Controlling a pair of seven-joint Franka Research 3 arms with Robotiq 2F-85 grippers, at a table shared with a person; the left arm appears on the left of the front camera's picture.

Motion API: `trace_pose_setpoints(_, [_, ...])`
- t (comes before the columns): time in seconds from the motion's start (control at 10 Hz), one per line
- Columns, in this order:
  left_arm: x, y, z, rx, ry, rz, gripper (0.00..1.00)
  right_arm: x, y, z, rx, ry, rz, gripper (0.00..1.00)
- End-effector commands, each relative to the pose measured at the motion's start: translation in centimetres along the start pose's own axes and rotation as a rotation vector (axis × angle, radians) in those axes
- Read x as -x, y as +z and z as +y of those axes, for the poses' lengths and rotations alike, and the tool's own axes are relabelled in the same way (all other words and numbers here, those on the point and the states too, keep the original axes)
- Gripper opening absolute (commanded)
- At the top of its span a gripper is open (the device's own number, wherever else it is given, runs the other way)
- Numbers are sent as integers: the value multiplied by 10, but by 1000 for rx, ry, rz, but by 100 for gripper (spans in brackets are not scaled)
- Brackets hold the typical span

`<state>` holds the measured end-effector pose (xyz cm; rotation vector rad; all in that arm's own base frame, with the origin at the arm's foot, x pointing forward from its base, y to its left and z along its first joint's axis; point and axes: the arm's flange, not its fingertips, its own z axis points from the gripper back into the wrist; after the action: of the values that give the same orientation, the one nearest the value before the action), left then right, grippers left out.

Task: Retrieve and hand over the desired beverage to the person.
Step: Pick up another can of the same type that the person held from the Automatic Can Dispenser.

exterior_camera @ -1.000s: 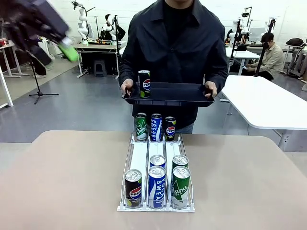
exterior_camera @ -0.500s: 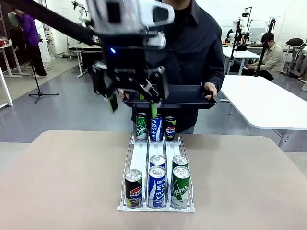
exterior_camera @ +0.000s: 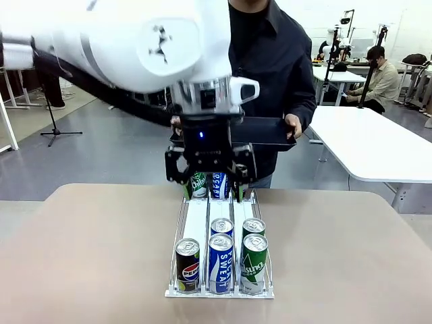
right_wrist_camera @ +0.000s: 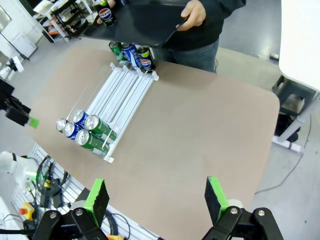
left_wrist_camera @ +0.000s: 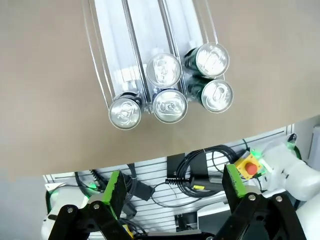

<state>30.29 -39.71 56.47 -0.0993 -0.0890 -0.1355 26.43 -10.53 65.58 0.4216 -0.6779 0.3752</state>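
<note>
The person (exterior_camera: 270, 61) in a dark jacket stands at the far side holding a black tray (exterior_camera: 270, 131). On that tray (right_wrist_camera: 140, 22) stands a Pepsi can (right_wrist_camera: 105, 13). A wire rack (exterior_camera: 196, 219) on the table holds several cans: a Pepsi (exterior_camera: 187, 265), a blue Pocari Sweat (exterior_camera: 220, 263) and a green can (exterior_camera: 254, 263) at the near end. My left gripper (exterior_camera: 211, 191) hangs open high above the rack's near end, nothing between its fingers. From above, its camera sees the near cans (left_wrist_camera: 170, 105). My right gripper (right_wrist_camera: 156, 199) is open, high over the table.
More cans (exterior_camera: 198, 183) stand at the rack's far end, partly behind my left gripper. A white table (exterior_camera: 378, 145) lies to the right beyond the brown table (exterior_camera: 88, 250). Cables and an emergency stop button (left_wrist_camera: 248, 167) sit below the near table edge.
My left arm has swung in from the upper left and come down toward the rack's near end, now covering the Pepsi can on the tray. The person still holds the tray.
</note>
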Motion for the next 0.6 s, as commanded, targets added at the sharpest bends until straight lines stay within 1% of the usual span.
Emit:
trace_pose_setpoints(0.0, [9, -21, -4, -26, 10, 32, 100, 0, -1, 0, -33, 8, -10, 100])
trace_pose_setpoints(0.1, [12, -26, -5, -21, -9, 50, 100, 0, -1, 0, -33, 8, -10, 100])
trace_pose_setpoints(0.2, [12, -17, 0, 3, -25, 54, 100, 0, -1, 0, -33, 8, -10, 100])
trace_pose_setpoints(0.3, [8, -27, -5, -18, -16, 54, 100, 0, -1, 0, -33, 8, -10, 100])
trace_pose_setpoints(0.5, [8, -27, -5, -18, -16, 54, 100, 0, -1, 0, -33, 8, -10, 100])
